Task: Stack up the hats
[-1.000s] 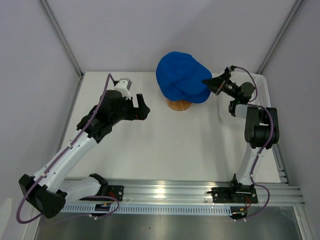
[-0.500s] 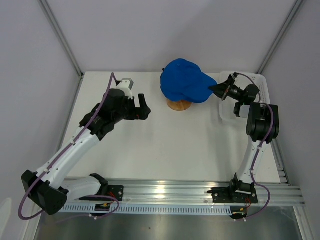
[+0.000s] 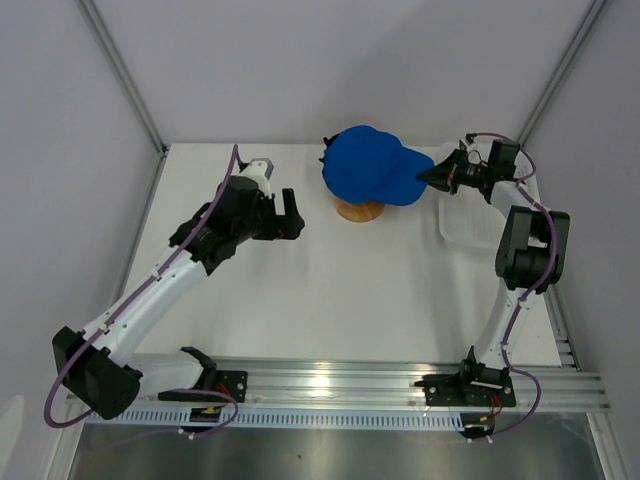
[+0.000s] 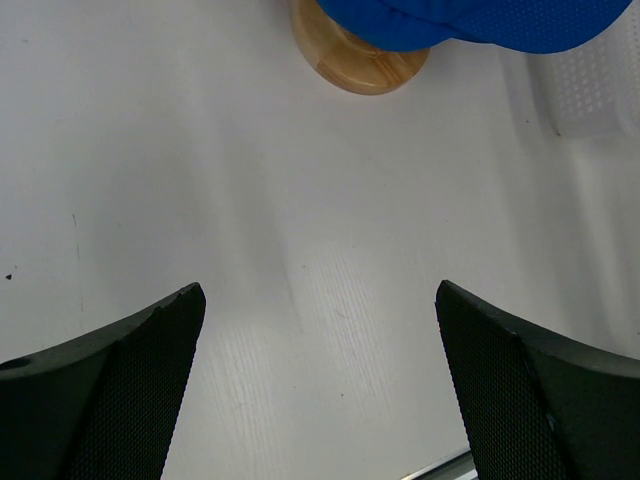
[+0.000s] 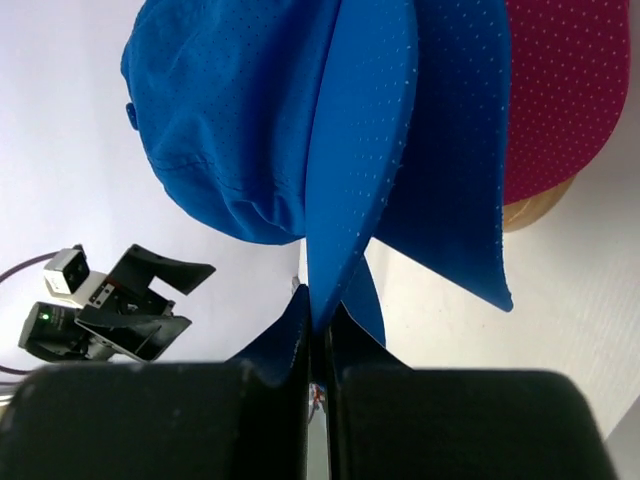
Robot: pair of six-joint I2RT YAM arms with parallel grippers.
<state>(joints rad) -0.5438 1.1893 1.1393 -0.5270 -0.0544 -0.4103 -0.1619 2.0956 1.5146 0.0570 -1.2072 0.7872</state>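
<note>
- Top external view: a royal blue fabric baseball cap [image 3: 365, 172] sits on the round-topped wooden stand [image 3: 358, 210] at the far middle of the white table [image 3: 330, 290], its curved brim pointing right.
- The right gripper [image 3: 437, 176] meets the tip of that brim, with its fingers pressed together on it, above the left edge of the white plastic mesh basket [image 3: 470, 228].
- The left gripper [image 3: 291, 212] hangs just left of the stand, apart from the cap, with its fingers spread.
- Left wrist view: the two black fingers [image 4: 120, 390] stand as wide apart as they go, and only bare table lies between them.
- The stand's base and the blue cap's edge lie ahead at the top of this view, well clear of the fingertips. A corner of the basket shows at the upper right.
- Right wrist view: the fingers are clamped flat on the brim of the top blue cap, which is seen edge-on and rises from the tips to the crown at the upper left.
- Under it lie the brim of a second royal blue cap [image 5: 455, 150] and, lowest, a magenta-pink cap [image 5: 560, 95] on the stand. Neither touches the fingers.
</note>
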